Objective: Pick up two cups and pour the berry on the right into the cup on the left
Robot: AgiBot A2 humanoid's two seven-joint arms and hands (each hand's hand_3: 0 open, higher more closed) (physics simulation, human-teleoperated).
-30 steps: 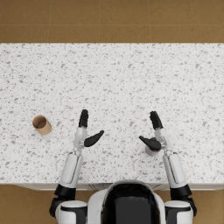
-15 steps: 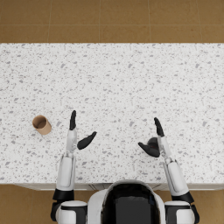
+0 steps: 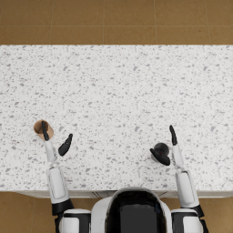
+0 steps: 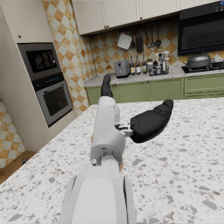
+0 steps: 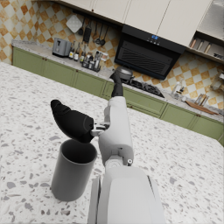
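A small brown cup (image 3: 40, 131) stands near the table's left end. My left hand (image 3: 51, 144) is open beside it, its fingers (image 3: 44, 129) reaching over the cup's rim and the thumb spread away to the right. In the left wrist view the forearm hides nearly all of that cup. A dark grey cup (image 3: 160, 148) stands upright at the front right. My right hand (image 3: 170, 146) is open against its right side, with the thumb over the rim (image 5: 78, 146). The dark cup (image 5: 73, 169) shows no berry inside from here.
The speckled white table (image 3: 118, 86) stretches wide beyond both hands, with its front edge (image 3: 118, 191) close to my forearms. Brown tiled floor lies past the far edge. Kitchen counters, ovens and a cooker hood fill the wrist views' backgrounds.
My left hand has swung left and now reaches the brown cup. My right hand has shifted right, leaving the dark cup visible beside its thumb.
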